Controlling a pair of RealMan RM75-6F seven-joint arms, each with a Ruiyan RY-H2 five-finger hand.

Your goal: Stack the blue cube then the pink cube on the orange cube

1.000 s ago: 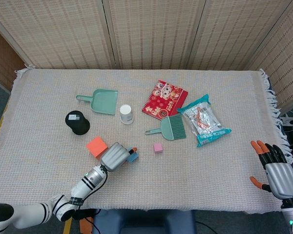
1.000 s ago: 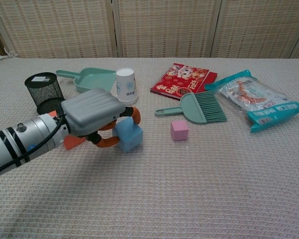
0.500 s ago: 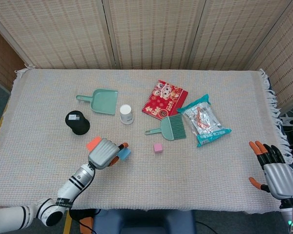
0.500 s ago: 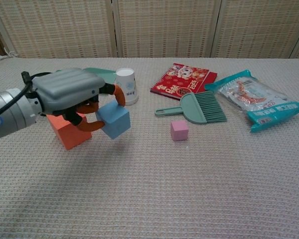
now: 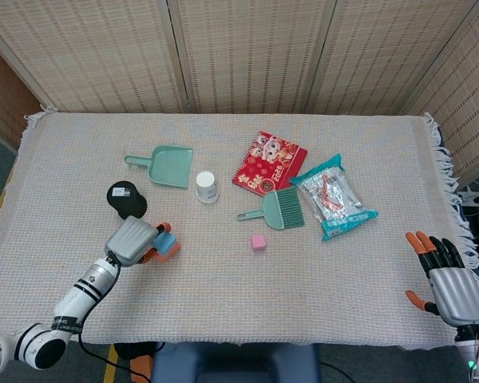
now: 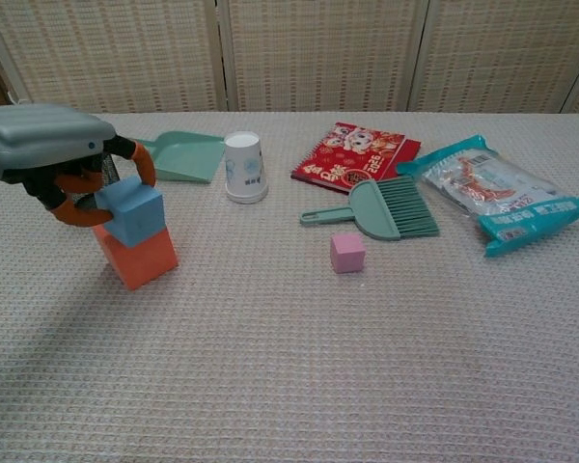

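At the desk's (image 5: 80, 183) 8 o'clock side, the left robot hand (image 5: 132, 240) is clamped on the blue cube (image 6: 130, 212), which sits on top of the orange cube (image 6: 140, 258). The chest view shows this stack plainly from the side: the blue cube rests tilted on the orange one, with orange-tipped fingers (image 6: 143, 164) curled over its top and back. From the head view the hand's grey back leaves most of the stack in view, with the blue cube's top plain between the fingers at its 3 o'clock edge. The left forearm (image 5: 84, 287) reaches in from 7 o'clock, visible only in the head view.

Just beyond the hand at 12 o'clock stands a black mesh cup (image 5: 126, 200), which the chest view hides behind the hand. Further on lie a green dustpan (image 5: 166, 166) and a white paper cup (image 5: 207, 187) turned upside down.

The pink cube (image 5: 259, 242) sits alone near the middle, well apart from the stack, with a green brush (image 5: 278, 210) at its 1 o'clock. A red booklet (image 5: 269, 163) and a snack bag (image 5: 334, 197) lie further right.

The right robot hand (image 5: 449, 277) shows only in the head view, at the 4 o'clock corner off the desk edge, palm down, fingers spread apart and holding nothing.
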